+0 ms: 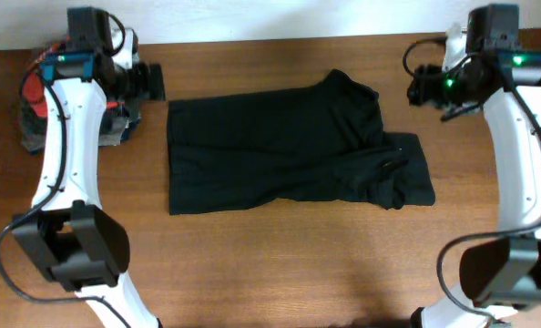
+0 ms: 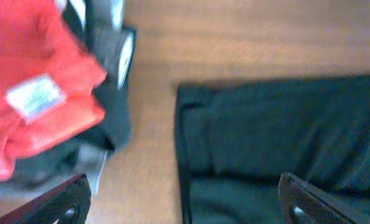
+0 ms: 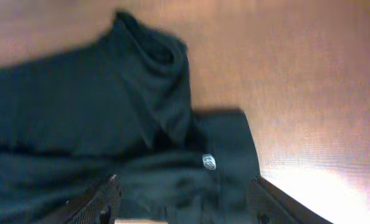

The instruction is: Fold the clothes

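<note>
While the left pincer (image 2: 184, 190) and right pincer (image 3: 184, 185) gape wide, the black T-shirt (image 1: 280, 146) lies folded on the table (image 1: 280, 269).

One table (image 1: 280, 273) holds one black T-shirt (image 1: 280, 150) at its middle, bearing one small white logo (image 3: 208, 162). At ten o'clock lies one pile: one red garment (image 2: 42, 56) with one white label (image 2: 34, 96), and darker garments (image 2: 113, 115) whose number cannot be told. There are two arms, the left arm (image 1: 66, 146) at nine o'clock and the right arm (image 1: 525, 155) at three. There are two grippers, the left gripper (image 1: 150, 82) and the right gripper (image 1: 423, 88).
</note>
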{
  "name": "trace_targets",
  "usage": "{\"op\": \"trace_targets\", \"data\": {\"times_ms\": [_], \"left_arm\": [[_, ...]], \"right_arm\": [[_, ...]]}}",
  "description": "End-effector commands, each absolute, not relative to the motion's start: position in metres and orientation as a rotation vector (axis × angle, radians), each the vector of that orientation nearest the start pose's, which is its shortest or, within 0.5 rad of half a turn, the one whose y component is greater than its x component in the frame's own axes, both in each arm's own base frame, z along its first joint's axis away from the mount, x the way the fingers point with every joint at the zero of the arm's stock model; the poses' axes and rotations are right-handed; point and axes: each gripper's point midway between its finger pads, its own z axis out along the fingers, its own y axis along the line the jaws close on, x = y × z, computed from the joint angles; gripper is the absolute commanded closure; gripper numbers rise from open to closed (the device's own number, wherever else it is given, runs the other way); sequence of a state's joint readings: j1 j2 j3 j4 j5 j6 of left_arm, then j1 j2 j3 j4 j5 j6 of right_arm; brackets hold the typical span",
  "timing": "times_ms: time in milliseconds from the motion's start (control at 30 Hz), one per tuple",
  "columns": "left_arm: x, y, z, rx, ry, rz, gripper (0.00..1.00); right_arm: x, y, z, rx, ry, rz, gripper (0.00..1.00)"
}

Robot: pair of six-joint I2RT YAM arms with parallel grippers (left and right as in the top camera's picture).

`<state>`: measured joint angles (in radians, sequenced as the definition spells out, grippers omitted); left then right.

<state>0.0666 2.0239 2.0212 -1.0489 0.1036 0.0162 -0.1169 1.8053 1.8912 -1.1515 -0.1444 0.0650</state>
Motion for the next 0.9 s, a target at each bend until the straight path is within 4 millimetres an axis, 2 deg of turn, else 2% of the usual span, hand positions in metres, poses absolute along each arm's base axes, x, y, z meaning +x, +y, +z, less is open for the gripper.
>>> {"op": "trace_targets", "data": {"times_ms": [0,100,133,267,433,567,733,867], "left_arm": [[0.526,0.001,0.166,0.044,2.647,-0.217,0.04],[0.545,-0.004,0.143,0.072,2.649,-0.263,0.04],[0.555,-0.011,0.130,0.124,2.642,-0.285,0.04],[0.571,-0.023,0.102,0.234,2.628,-0.258,0.04],[0.583,-0.034,0.083,0.356,2.604,-0.176,0.04],[0.583,-0.042,0.063,0.502,2.609,-0.125,0.04],[0.581,-0.033,0.030,0.608,2.658,0.021,0.05],[0.580,-0.024,0.021,0.634,2.675,0.082,0.07]], "right_arm": [[0.465,-0.014,0.230,0.103,2.600,0.225,0.29],[0.488,0.003,0.217,-0.001,2.578,0.231,0.27],[0.498,0.013,0.209,-0.048,2.569,0.232,0.27],[0.510,0.032,0.190,-0.108,2.576,0.213,0.27],[0.511,0.049,0.181,-0.150,2.591,0.223,0.27],[0.511,0.052,0.180,-0.158,2.593,0.225,0.27],[0.508,0.051,0.178,-0.156,2.607,0.224,0.27],[0.506,0.050,0.177,-0.153,2.616,0.215,0.27]]}}
